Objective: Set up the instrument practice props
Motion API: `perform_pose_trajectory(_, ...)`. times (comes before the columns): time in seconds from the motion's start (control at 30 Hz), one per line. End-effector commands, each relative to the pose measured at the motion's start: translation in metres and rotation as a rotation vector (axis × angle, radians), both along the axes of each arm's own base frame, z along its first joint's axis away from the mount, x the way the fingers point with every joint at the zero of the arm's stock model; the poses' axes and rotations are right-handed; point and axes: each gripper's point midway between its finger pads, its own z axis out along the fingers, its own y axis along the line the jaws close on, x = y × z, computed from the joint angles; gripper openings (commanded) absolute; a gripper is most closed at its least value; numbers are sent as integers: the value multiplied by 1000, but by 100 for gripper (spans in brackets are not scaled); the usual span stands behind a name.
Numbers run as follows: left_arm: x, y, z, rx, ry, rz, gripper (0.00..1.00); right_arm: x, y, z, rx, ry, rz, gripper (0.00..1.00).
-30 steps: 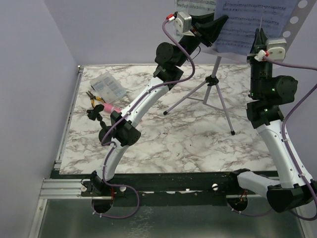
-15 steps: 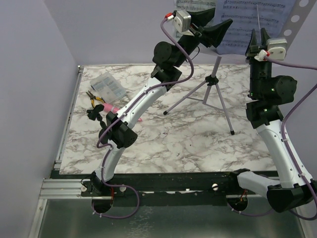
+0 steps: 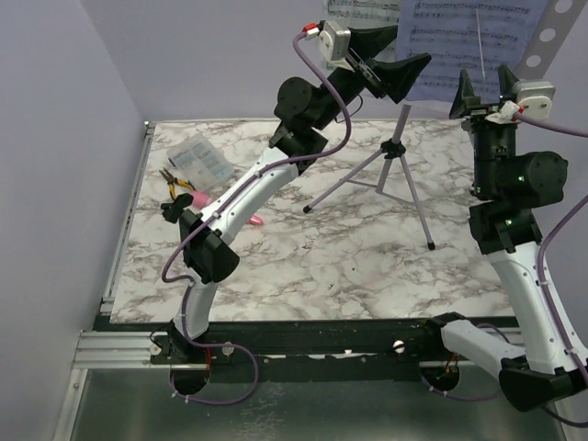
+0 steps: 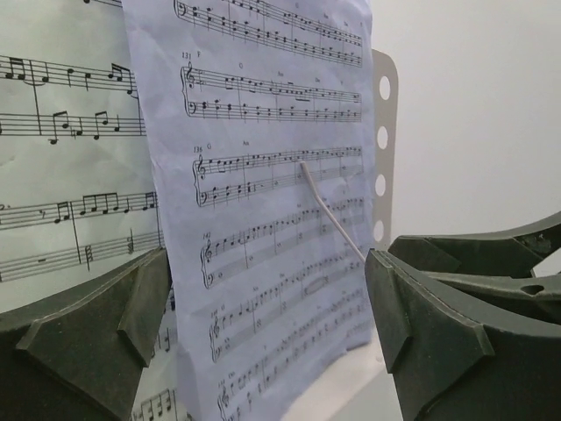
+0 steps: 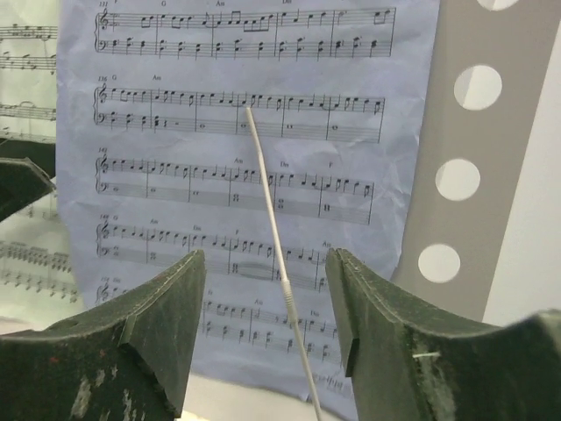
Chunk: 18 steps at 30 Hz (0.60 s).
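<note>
Marble table [image 3: 349,266]. The silver tripod [image 3: 401,124] stands right of centre towards the far side, legs splayed on the tabletop. The grey perforated desk [image 3: 551,37] sits at its top, up at the far right edge of the overhead view.

Sheet-music pages [image 5: 237,175] rest against the desk. A lavender-tinted page is in front and a white page [image 5: 26,114] shows behind it on the left. A thin wire arm [image 5: 267,202] lies slantwise across the front page.

Left gripper [image 3: 412,44] is raised high at the desk's left side, fingers spread wide and clamping nothing; the page fills the gap in its wrist view. Right gripper [image 3: 483,81] is raised below the desk's right part, also spread, nothing pinched, the wire arm framed between its fingers.

Far left of table: pink microphone [image 3: 197,198] lies flat, mostly hidden by the left arm. Small black mic stand [image 3: 171,210] is just beside it. Orange-handled pliers [image 3: 176,184] and clear compartment box [image 3: 202,163] lie just beyond.
</note>
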Motion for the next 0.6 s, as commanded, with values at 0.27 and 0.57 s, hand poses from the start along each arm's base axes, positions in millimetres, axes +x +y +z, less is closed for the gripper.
perform_pose_trajectory(0.27, -74, 46, 29, 27, 96, -149, 99, -47, 5, -52, 193, 318, 164, 83)
perform_pose_trajectory(0.57, -96, 73, -48, 161, 367, -191, 99, -97, 22, -134, 366, 517, 337, 96)
